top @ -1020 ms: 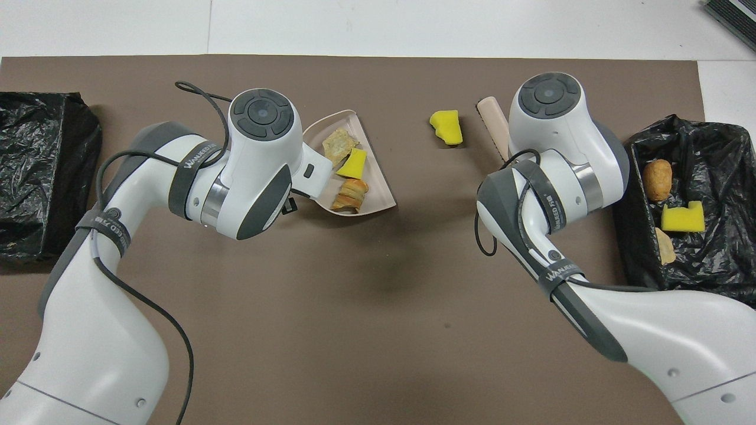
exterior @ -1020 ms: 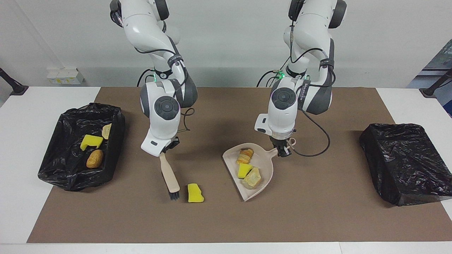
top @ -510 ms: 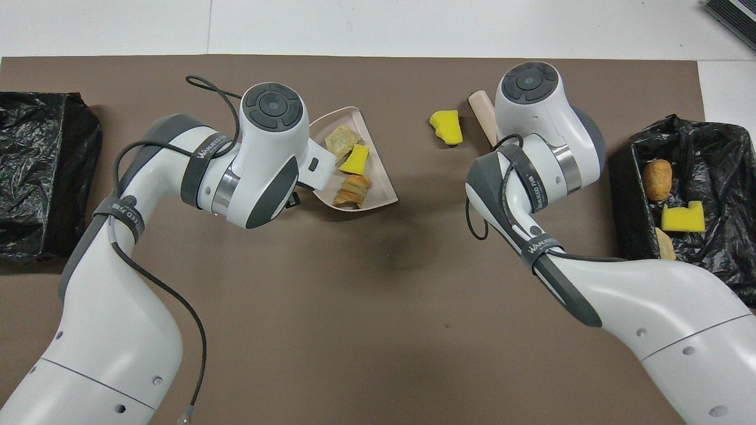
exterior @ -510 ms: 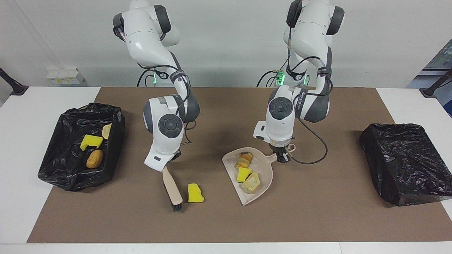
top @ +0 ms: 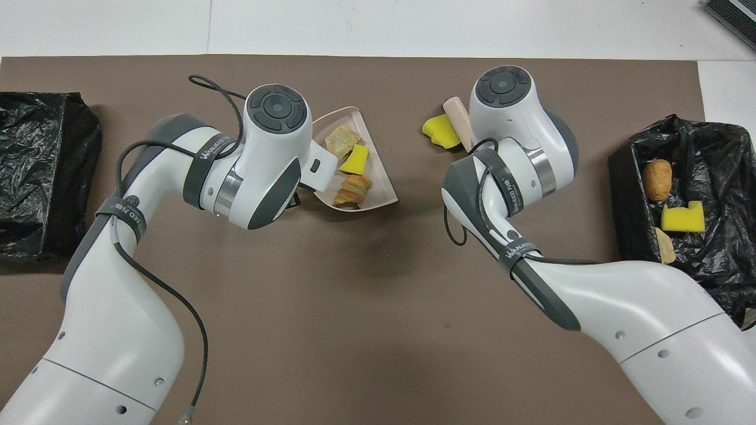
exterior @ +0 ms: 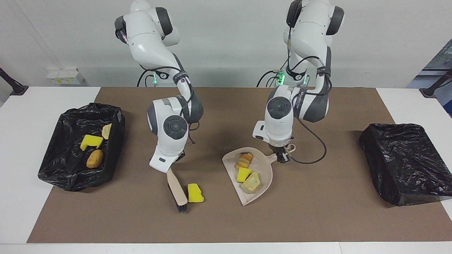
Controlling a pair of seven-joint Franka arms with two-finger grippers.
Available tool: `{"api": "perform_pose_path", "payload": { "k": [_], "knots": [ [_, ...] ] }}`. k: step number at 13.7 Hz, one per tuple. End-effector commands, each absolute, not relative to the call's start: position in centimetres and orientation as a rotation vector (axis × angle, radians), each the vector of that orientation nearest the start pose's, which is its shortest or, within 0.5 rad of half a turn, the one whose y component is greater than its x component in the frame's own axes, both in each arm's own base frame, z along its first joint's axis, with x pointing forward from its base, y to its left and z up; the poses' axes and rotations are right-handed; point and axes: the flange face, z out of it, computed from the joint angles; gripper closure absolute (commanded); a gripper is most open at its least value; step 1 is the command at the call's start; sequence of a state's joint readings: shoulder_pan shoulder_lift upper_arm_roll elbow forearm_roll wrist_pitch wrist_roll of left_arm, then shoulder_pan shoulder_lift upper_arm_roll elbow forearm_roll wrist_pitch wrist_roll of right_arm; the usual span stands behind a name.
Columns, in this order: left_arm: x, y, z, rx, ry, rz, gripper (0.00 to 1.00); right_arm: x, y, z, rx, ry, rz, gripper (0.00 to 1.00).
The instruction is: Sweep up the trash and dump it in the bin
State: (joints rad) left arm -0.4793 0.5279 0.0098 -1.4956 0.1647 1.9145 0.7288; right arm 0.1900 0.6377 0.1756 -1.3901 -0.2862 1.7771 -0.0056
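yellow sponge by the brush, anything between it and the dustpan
Nothing: in the facing view only bare brown mat separates the sponge from the dustpan.

Seven pieces of trash are seen. A loose yellow sponge chunk (exterior: 195, 193) lies flat on the brown mat (exterior: 226, 222), touched by the brush (exterior: 177, 189). In the beige dustpan (exterior: 265, 176) a croissant (exterior: 244, 159), a yellow sponge wedge (exterior: 243, 174) and a bread piece (exterior: 252, 181) are gathered. In the open black-lined bin (exterior: 60, 173), toward the right arm's end, a notched yellow sponge (exterior: 91, 141), a brown bun (exterior: 94, 158) and a pale pastry (exterior: 106, 131) are lying.
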Motion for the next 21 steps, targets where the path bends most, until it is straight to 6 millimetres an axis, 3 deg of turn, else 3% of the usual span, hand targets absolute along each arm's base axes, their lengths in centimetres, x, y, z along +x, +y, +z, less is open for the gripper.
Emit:
{"api": "perform_pose_path", "payload": {
  "k": [1, 6, 8, 11, 13, 15, 18, 21],
  "knots": [
    [61.5, -30.5, 35.0, -2.388, 1.777, 0.218, 1.00, 63.9, 23.8, 32.2, -3.158, -0.760, 0.430, 1.00],
    [61.3, -30.7, 34.8, -2.357, 1.828, 0.203, 1.00, 59.3, 30.5, 32.4, -2.974, -0.608, 0.494, 1.00],
    [61.9, -30.7, 35.0, -2.316, 1.887, 0.114, 1.00, 58.7, 31.2, 32.6, -2.977, -0.610, 0.496, 1.00],
    [62.6, -29.0, 35.6, -2.263, 1.964, 0.102, 1.00, 58.6, 29.3, 31.8, -2.987, -0.618, 0.530, 1.00],
    [62.5, -28.4, 35.7, -2.201, 2.040, 0.112, 1.00, 59.6, 26.2, 32.4, -2.978, -0.620, 0.535, 1.00],
    [62.5, -27.6, 35.7, -2.179, 2.057, 0.062, 1.00, 60.0, 23.6, 33.4, -2.976, -0.605, 0.539, 1.00],
    [62.2, -27.2, 35.5, -2.150, 2.089, 0.042, 1.00, 60.0, 21.8, 34.3, -3.008, -0.589, 0.563, 1.00],
    [63.1, -24.0, 38.0, -2.133, 2.159, -0.008, 1.00, 60.0, 19.8, 37.1, -3.026, -0.514, 0.559, 1.00]
  ]
}}
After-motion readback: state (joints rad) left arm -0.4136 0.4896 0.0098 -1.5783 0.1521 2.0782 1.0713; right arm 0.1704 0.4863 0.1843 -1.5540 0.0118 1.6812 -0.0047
